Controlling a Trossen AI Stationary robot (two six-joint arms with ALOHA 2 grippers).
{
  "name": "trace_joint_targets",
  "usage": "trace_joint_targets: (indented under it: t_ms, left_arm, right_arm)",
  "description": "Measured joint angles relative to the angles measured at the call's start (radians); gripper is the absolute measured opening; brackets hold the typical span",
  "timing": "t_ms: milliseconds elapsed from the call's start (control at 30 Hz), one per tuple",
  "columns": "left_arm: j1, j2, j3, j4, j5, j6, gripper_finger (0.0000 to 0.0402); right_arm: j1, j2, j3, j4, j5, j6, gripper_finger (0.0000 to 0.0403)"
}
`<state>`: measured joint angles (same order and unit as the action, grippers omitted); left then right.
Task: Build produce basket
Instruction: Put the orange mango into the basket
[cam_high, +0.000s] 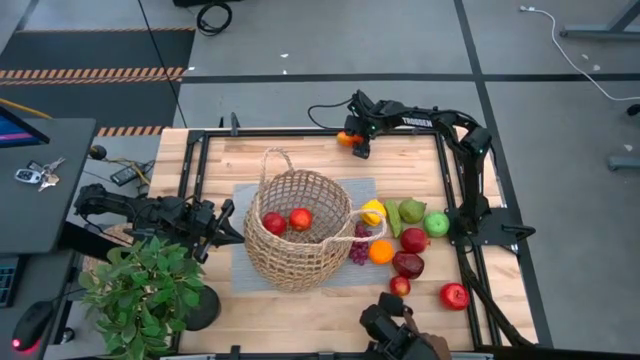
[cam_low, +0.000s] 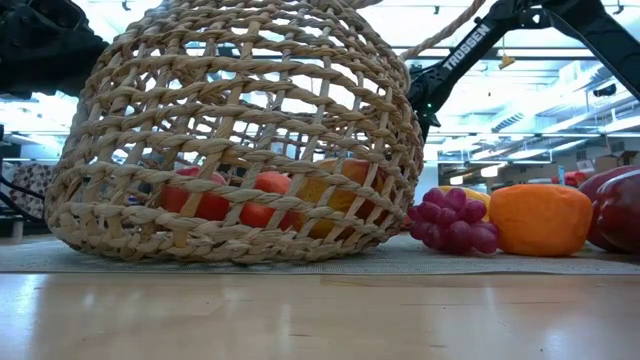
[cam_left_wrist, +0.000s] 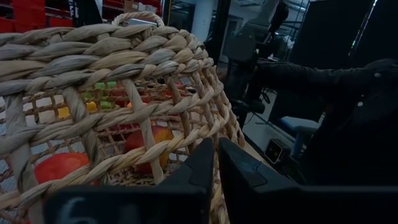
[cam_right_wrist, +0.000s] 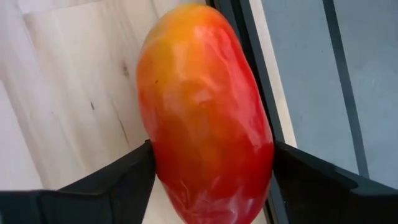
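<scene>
From above, the basket (cam_high: 297, 230) stands on a grey mat (cam_high: 245, 195) in the middle of the bench (cam_high: 300, 160). Two red apples (cam_high: 287, 221) lie inside it. My left tool (cam_high: 222, 222) is just beside the basket's wall, near a potted plant (cam_high: 145, 290). My right tool (cam_high: 353, 139) is at the far edge of the bench, well apart from the basket, and it carries a red-orange mango (cam_high: 346, 139). More produce lies beside the basket on its right: a lemon (cam_high: 373, 211), a green pear, a long green item, a green apple (cam_high: 436, 224), purple grapes (cam_high: 360, 248), an orange (cam_high: 381, 251) and several red fruits (cam_high: 414, 240).

From bench height, the basket (cam_low: 240, 130) fills most of the picture, with red and orange fruit visible through the weave. The grapes (cam_low: 452, 220) touch its wall, and the orange (cam_low: 540, 219) is just beside them.

In my left wrist view, the fingers (cam_left_wrist: 249, 177) of my left tool are slightly apart, close against the basket's weave (cam_left_wrist: 112, 106).

In my right wrist view, my right tool (cam_right_wrist: 211, 174) is pinching the mango (cam_right_wrist: 205, 112) from both sides, above the bench's edge.
</scene>
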<state>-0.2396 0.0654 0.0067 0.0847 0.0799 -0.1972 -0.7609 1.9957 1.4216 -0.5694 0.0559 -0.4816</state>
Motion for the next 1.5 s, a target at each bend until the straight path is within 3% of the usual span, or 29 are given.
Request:
trace_joint_targets:
  t_ms: [167,467,800,933,1233,1367,1500]
  left_arm:
    - [0.0,0.0,0.0,0.0,0.0,0.001,0.0034]
    - [0.0,0.0,0.0,0.0,0.0,0.0,0.0031]
    - [0.0,0.0,0.0,0.0,0.0,0.0,0.003]
    - [0.0,0.0,0.0,0.0,0.0,0.0,0.0029]
    - [0.0,0.0,0.0,0.0,0.0,0.001,0.0034]
    - [0.0,0.0,0.0,0.0,0.0,0.001,0.0028]
    - [0.0,0.0,0.0,0.0,0.0,0.0,0.003]
  right_arm:
    - [0.003,-0.001,0.0,-0.018,0.002,0.01,0.0286]
    - [0.043,-0.017,0.0,-0.064,0.029,0.03,0.0281]
    - [0.049,-0.213,0.0,-0.066,0.047,0.085,0.028]
    - [0.051,-0.334,0.0,-0.066,-0.066,0.15,0.028]
    - [0.094,-0.572,0.0,-0.003,-0.545,0.472,0.028]
    - [0.175,-0.621,0.0,-0.008,-0.563,0.614,0.028]
    - [0.3,-0.644,0.0,-0.009,-0.454,0.722,0.028]
